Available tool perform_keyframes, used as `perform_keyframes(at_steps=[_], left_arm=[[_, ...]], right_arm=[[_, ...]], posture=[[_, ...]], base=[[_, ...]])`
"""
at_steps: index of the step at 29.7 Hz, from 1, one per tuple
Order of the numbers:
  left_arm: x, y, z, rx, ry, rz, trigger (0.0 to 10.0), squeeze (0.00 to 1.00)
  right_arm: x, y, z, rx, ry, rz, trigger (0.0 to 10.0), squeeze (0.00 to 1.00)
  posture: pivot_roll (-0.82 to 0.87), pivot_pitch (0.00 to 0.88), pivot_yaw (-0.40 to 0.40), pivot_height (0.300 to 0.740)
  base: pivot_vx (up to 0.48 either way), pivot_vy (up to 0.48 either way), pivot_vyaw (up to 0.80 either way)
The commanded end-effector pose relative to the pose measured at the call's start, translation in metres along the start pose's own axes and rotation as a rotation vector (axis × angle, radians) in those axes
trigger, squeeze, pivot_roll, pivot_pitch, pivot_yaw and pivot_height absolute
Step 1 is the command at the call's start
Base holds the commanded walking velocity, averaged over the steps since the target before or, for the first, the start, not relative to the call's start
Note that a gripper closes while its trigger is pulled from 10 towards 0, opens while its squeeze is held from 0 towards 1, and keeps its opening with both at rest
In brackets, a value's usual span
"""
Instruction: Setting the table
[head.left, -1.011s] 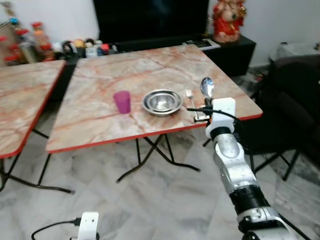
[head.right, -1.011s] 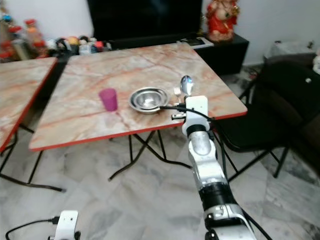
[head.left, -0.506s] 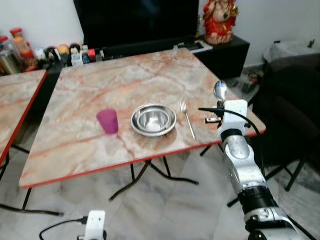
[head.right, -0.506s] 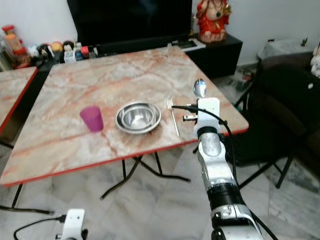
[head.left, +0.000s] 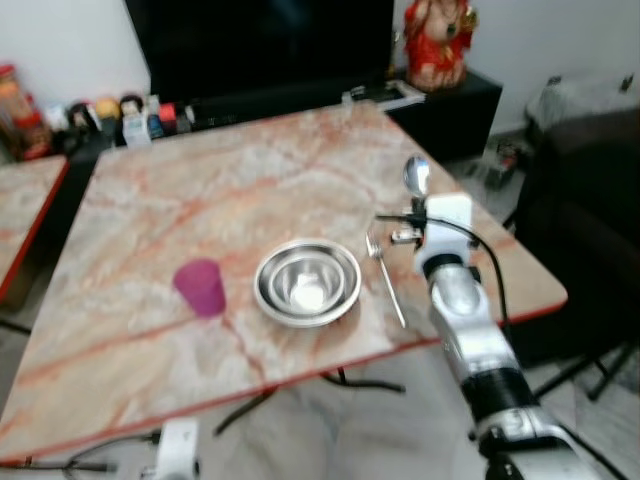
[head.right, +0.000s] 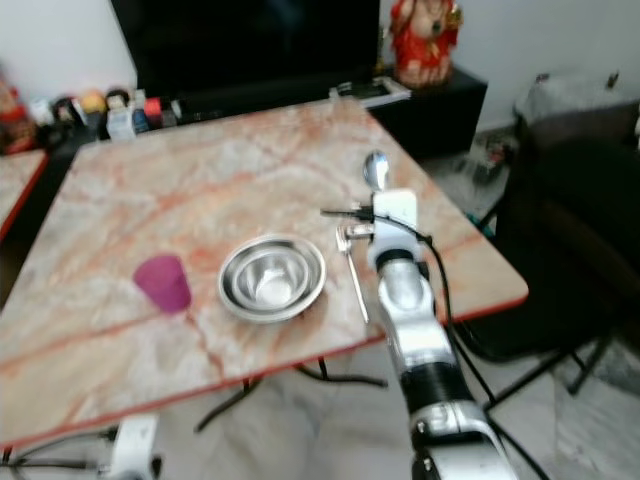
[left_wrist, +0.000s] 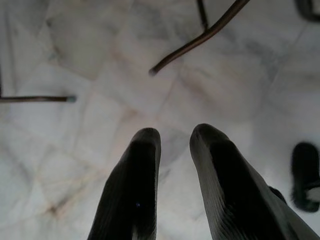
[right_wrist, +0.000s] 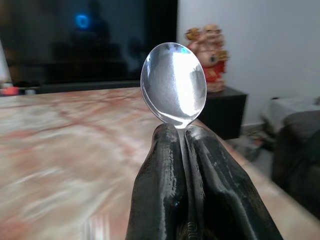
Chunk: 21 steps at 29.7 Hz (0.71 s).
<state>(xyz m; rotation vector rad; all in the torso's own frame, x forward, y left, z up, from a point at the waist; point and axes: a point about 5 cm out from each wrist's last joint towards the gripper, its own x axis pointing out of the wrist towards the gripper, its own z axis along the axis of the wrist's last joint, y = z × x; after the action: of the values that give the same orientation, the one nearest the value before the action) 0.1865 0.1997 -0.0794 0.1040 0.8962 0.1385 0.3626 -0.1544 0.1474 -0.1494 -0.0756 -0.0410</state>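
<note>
A steel bowl (head.left: 307, 282) sits near the front of the marble table (head.left: 230, 190), with a purple cup (head.left: 200, 287) to its left and a fork (head.left: 386, 280) lying to its right. My right gripper (right_wrist: 179, 131) is shut on the handle of a steel spoon (right_wrist: 173, 84), whose bowl points up. In the left eye view that spoon (head.left: 416, 176) stands above the table's right side, just right of the fork. My left gripper (left_wrist: 172, 137) hangs low over the floor, its fingers (left_wrist: 144, 165) a small gap apart and holding nothing.
A second marble table (head.left: 20, 215) stands to the left. Behind are a black TV stand with bottles (head.left: 120, 110), a red statue (head.left: 437, 40) and a dark chair (head.left: 590, 220) at the right. Table legs (left_wrist: 200, 35) cross the tiled floor.
The camera has come closer to the table. The right gripper with the spoon still stands over the table's right side beside the fork.
</note>
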Motion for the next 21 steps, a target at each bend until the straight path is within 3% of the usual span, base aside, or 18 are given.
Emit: perform_keyframes(at_steps=[1,10,17,21], left_arm=[[0.0,0.011,-0.001,0.009,0.011,0.029,10.0,0.0],[0.0,0.012,-0.002,0.021,0.01,0.026,10.0,0.0],[0.0,0.013,-0.002,0.023,0.008,0.022,10.0,0.0],[0.0,0.013,-0.002,0.023,0.008,0.022,10.0,0.0]], right_arm=[[0.001,0.013,0.006,0.016,-0.019,0.033,10.0,0.0],[-0.001,0.004,-0.002,0.0,0.011,0.002,10.0,0.0],[-0.005,-0.023,-0.012,-0.086,0.08,0.001,10.0,0.0],[-0.009,-0.03,-0.014,-0.11,0.089,0.003,10.0,0.0]], posture=[[-0.06,0.0,0.05,0.74],[-0.06,0.0,0.054,0.74],[-0.07,0.0,0.06,0.74],[-0.07,0.0,0.061,0.74]], base=[[0.0,0.0,0.0],[0.0,0.0,0.0],[0.0,0.0,0.0],[0.0,0.0,0.0]])
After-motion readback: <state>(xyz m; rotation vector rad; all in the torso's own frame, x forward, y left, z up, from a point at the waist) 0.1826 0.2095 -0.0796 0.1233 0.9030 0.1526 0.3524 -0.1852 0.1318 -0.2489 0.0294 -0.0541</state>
